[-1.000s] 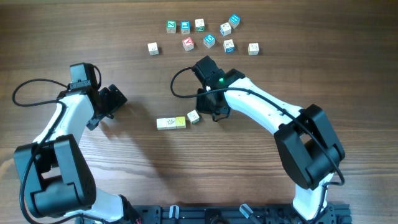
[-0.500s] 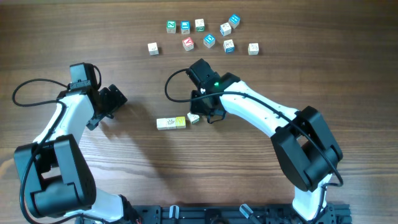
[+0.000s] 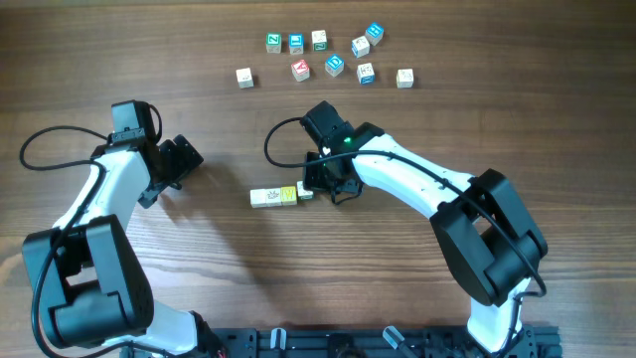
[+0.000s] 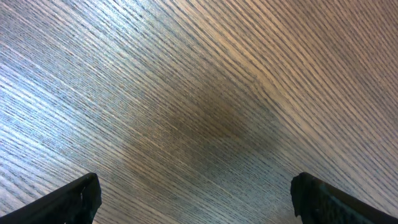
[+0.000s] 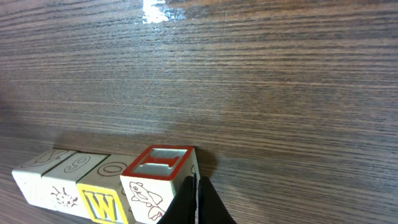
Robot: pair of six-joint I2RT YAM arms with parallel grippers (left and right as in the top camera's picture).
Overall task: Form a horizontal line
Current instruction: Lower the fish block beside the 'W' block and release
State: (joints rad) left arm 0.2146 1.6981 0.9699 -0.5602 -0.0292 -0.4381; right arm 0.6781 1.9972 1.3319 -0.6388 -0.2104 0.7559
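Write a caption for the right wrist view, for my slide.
Right gripper, shut, touches the red-topped cube ending a row of letter cubes on a wooden table.

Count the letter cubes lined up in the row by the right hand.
4, touching side by side: whitish cube at the left end, bug-drawing cube, yellow W cube, red-edged cube at the right end by the right hand. None seems hidden.

Yellow-faced cube reads "W"; red-framed cube top, "I".
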